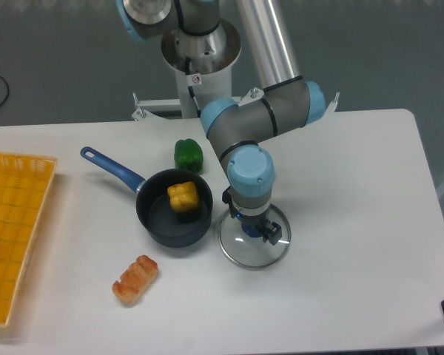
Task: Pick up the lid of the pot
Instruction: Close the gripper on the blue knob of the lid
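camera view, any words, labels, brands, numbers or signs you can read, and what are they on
None that can be read.
The pot lid, pan and orange crate show no lettering I can make out.
Any small marks on the arm or hand are too small or blurred to read.
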Motion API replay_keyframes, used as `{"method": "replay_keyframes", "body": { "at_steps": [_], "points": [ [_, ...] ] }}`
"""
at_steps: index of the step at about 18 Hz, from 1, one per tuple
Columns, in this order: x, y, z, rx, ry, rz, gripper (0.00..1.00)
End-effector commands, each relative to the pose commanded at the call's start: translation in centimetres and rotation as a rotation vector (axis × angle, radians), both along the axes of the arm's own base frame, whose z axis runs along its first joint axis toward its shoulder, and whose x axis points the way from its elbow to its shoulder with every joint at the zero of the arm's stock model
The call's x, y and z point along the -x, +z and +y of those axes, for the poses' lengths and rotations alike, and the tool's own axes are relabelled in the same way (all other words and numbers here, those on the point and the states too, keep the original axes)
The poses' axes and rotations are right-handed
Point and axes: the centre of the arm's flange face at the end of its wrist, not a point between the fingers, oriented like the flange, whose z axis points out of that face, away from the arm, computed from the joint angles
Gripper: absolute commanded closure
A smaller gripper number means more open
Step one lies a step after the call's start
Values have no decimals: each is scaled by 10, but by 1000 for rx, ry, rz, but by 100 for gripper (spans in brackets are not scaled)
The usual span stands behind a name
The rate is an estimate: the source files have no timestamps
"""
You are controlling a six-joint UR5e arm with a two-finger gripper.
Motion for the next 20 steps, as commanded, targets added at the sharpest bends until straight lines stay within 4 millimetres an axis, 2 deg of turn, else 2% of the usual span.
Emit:
{"method": "replay_keyframes", "body": {
  "at_steps": [4,12,20],
  "points": [
    [-1,0,0,1,-3,1,0],
    [0,-2,0,4,1,0,23],
    [1,1,3,-1,0,4,23]
  ]
}}
